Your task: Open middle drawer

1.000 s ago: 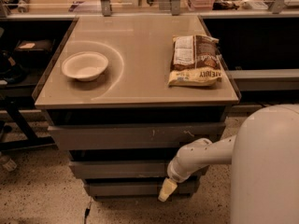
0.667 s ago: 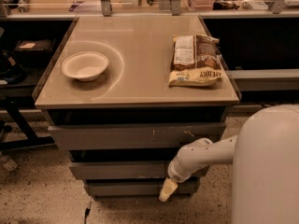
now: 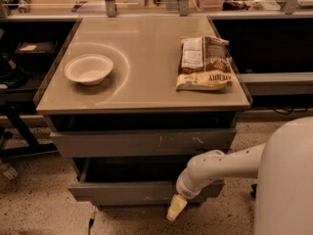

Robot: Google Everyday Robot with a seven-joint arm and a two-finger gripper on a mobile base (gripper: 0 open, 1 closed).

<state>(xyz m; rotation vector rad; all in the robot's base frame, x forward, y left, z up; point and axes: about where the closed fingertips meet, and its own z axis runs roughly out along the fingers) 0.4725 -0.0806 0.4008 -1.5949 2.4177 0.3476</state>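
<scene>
on the left of the tabletop [image 3: 146,89] rests a shallow pale bowl [image 3: 89,68]. below, under the grey drawer front with white scratches [image 3: 142,142], the middle drawer [image 3: 122,192] shows its plain grey front, with a dark gap above it — it looks pulled out a little. at that front's right end the gripper [image 3: 176,207] hangs pointing down; whether it is spread or clamped i cannot tell. further right, up on the tabletop, lies a snack bag [image 3: 204,62] — and the white arm [image 3: 220,163] reaches in from the right.
</scene>
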